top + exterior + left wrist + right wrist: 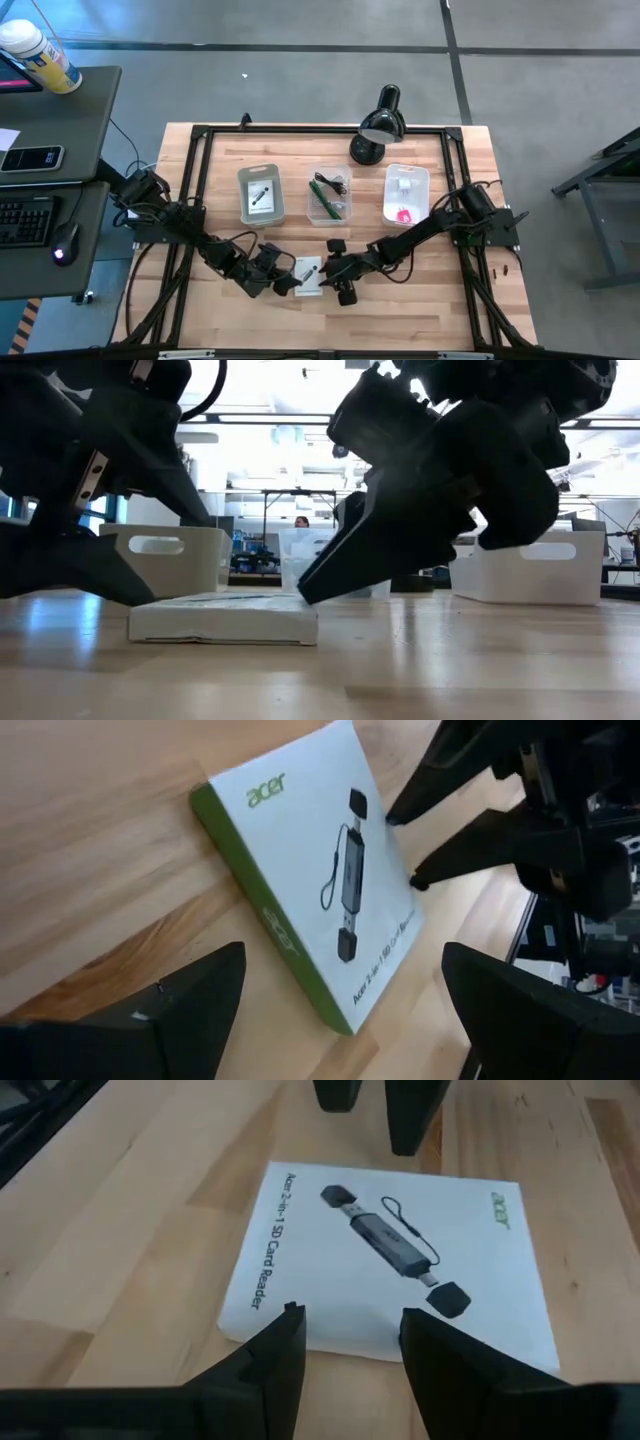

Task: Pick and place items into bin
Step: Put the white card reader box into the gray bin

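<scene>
both arms are down low at the near edge of the pale wooden tabletop, and between them lies the flat white card box with a green edge and a printed black card reader. it lies flat on the wood, outside all three bins.

left gripper sits just beside the box on its left side. in the left wrist view its two dark fingers are spread wide, apart on either side of the box's near corner, not clamping anything.

right gripper comes in from the other side. the right wrist view shows its fingers set narrow, a small gap between them, tips right at the box's printed edge. the low view has a dark finger angled down to the box's upper right corner; whether it actually touches, can't tell.

further back stand the three open plastic bins in a row: the left bin holds a white card with a black part, the middle bin has a green stick and a black cable, the right bin carries a white piece and a pink one. the black desk lamp stands behind the middle and right bins.
</scene>
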You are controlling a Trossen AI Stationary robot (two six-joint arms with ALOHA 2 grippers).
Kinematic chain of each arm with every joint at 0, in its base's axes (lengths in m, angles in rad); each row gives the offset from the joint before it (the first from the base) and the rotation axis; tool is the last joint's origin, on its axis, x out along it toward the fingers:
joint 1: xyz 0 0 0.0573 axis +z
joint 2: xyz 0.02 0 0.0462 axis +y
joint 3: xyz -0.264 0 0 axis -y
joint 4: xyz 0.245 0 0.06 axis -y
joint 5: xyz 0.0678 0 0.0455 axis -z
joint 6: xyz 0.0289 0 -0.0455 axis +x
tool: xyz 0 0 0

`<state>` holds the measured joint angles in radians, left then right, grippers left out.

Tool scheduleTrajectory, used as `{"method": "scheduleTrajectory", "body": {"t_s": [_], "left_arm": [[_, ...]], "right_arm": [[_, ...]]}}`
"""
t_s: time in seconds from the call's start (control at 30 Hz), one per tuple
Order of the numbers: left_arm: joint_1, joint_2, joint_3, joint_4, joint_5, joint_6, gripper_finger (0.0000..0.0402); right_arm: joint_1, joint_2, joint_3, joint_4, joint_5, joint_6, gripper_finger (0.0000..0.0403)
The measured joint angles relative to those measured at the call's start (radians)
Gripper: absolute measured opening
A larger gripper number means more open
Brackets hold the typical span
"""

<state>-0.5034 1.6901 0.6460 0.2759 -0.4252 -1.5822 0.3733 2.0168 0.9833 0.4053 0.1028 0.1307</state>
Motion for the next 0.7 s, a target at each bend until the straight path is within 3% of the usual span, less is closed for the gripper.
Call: {"method": "scheduleTrajectory", "body": {"t_s": [0.4,0.7], "left_arm": [[0.001,0.003,0.001,-0.006,0.003,-0.004,0.0328],[0.047,0.083,0.061,0.019,0.033,-0.002,0.0328]], "right_arm": [[-0.013,0.007,-0.009,0.004,0.002,0.024,0.0147],[-0.013,0.010,-0.016,0.002,0.002,0.039,0.0149]]}}
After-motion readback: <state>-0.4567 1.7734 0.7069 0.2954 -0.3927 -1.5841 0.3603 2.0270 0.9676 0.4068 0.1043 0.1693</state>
